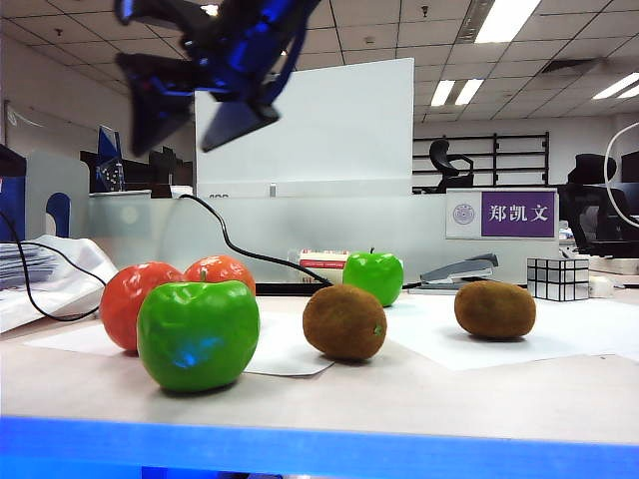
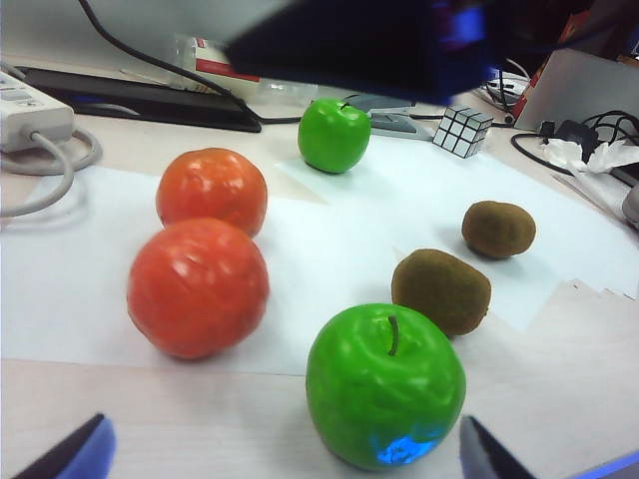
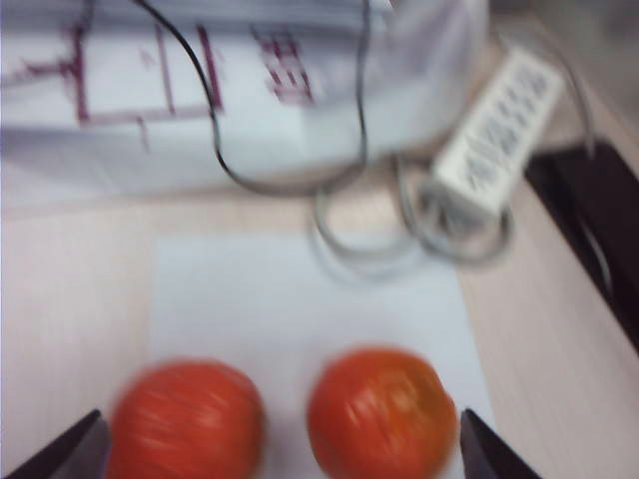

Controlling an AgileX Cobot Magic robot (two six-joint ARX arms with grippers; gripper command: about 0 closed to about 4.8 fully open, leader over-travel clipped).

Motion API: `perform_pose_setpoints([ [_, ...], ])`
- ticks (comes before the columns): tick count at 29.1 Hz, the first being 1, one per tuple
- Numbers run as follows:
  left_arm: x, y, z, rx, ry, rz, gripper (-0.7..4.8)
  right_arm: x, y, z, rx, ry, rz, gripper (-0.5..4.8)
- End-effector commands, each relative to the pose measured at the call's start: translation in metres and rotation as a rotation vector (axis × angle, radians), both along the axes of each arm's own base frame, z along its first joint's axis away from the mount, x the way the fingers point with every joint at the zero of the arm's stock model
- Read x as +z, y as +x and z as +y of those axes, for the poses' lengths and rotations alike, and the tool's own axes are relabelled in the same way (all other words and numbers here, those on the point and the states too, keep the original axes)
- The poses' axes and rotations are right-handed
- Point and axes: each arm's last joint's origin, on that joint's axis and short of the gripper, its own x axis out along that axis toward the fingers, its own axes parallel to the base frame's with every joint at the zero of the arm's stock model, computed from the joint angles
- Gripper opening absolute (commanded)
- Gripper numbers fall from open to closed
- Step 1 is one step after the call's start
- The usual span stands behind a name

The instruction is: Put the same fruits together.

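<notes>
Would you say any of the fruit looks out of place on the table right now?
Yes: the green apples are split. One sits at the front by the left gripper; the other is far back near the mirror cube. Oranges and kiwis sit paired.

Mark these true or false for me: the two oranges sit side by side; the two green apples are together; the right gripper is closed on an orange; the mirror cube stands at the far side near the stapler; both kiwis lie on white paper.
1. The two oranges sit side by side. True.
2. The green apples are together. False: one apple is near the left gripper, the other apple far back.
3. The right gripper is closed on an orange. False: it is open, above the oranges.
4. The mirror cube stands near the stapler. True.
5. Both kiwis lie on white paper. True.
</notes>
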Motion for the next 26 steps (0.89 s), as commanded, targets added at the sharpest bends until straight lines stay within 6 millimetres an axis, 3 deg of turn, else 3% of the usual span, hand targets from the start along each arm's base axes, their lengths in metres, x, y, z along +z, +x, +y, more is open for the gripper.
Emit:
perform_pose_setpoints([
  [1,0.003,0.000,0.000,-0.001,-0.005,-0.026,4.79,-0.005,0.003,-0.014,-0.049,-0.073,0.076,4.79],
  [8,0.003,0.000,0.000,-0.001,-0.009,-0.028,4.79,-0.008,-0.002,-0.030,-0.091,-0.186,0.162,4.79],
  [18,0.002,0.000,-0.001,-0.024,-0.006,-0.012,4.79,0.017,-0.016,-0.055,-0.166,-0.268,0.157,4.79],
  [22,0.002,0.000,-0.001,-0.024,-0.003,-0.014,4.79,0.014,-0.019,-0.067,-0.183,-0.315,0.216,4.79],
  [26,0.001,0.000,-0.001,-0.024,-0.003,-0.013,4.79,-0.004,-0.022,-0.075,-0.205,-0.342,0.284,4.79],
])
